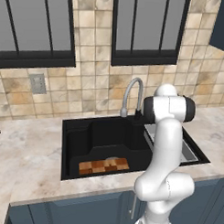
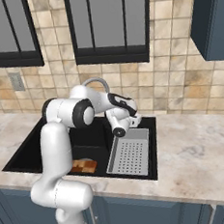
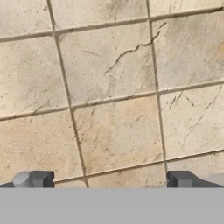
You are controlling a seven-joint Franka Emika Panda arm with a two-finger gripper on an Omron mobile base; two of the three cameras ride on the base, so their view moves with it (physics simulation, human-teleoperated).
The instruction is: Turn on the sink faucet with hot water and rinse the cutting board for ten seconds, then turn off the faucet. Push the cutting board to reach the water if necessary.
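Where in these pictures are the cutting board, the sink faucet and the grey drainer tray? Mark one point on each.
cutting board (image 1: 104,166): left base view, middle of its checkered top.
sink faucet (image 1: 131,87): left base view, arch of the spout.
grey drainer tray (image 2: 132,156): right base view, perforated floor.

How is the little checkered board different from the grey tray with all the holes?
The cutting board is wooden with tan and brown squares; the drainer tray is plain grey with holes. The board lies in the sink's left part, the tray in its right. The board looks smaller. Both lie flat.
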